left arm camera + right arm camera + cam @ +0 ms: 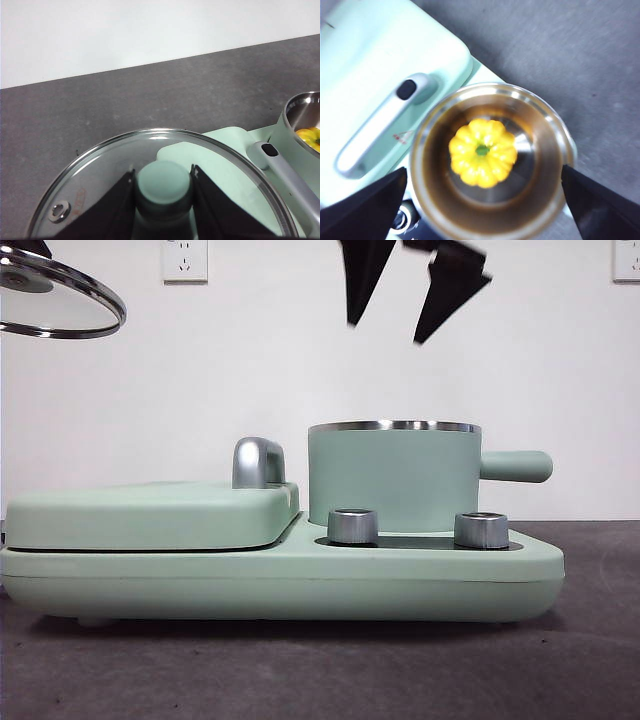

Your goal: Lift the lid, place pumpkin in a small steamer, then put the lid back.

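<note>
The lid point(60, 305) hangs high at the far left of the front view, well clear of the appliance. My left gripper point(164, 175) is shut on its mint-green knob point(164, 182), with the glass disc point(95, 175) spreading below the jaws. The small steamer point(393, 480) stands uncovered on the right of the base, its stubby handle pointing right. Inside it, upright on the steel bottom, sits the pumpkin point(482, 152), also glimpsed in the left wrist view point(310, 136). My right gripper point(385, 332) hovers above the steamer, open and holding nothing, its jaws wide either side of the pot's rim point(555, 130).
The flat mint-green griddle cover point(150, 515) with its chrome handle point(258, 462) lies left of the steamer on the same base point(280, 580). Two steel dials point(352, 526) point(481, 530) stand in front of the pot. Dark grey tabletop surrounds the appliance.
</note>
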Available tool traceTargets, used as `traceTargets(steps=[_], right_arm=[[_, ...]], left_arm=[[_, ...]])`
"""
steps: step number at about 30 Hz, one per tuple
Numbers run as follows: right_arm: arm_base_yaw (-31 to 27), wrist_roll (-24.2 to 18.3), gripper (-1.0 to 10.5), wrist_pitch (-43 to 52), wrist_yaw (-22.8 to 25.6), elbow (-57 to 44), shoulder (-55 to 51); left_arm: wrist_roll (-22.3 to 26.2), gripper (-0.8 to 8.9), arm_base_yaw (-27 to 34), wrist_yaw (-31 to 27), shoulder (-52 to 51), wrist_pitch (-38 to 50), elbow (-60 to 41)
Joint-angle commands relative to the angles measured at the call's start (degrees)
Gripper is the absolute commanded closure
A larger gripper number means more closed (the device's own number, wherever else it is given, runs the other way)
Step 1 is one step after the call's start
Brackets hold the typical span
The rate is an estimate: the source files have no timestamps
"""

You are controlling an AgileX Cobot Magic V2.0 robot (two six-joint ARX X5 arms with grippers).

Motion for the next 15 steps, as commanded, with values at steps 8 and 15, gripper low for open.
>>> traceTargets(steps=[8, 15], right_arm=[[-0.5, 0.4, 4.9, 1.3, -0.1, -0.9, -7.9], [-0.9, 0.4, 5.1, 12.8, 0.0, -16.8, -18.9]], left_arm=[[0.4, 8.03, -0.3, 0.3, 0.1, 1.7, 0.9], [0.8, 8.03, -2.1, 3.1, 0.1, 1.9, 0.9]])
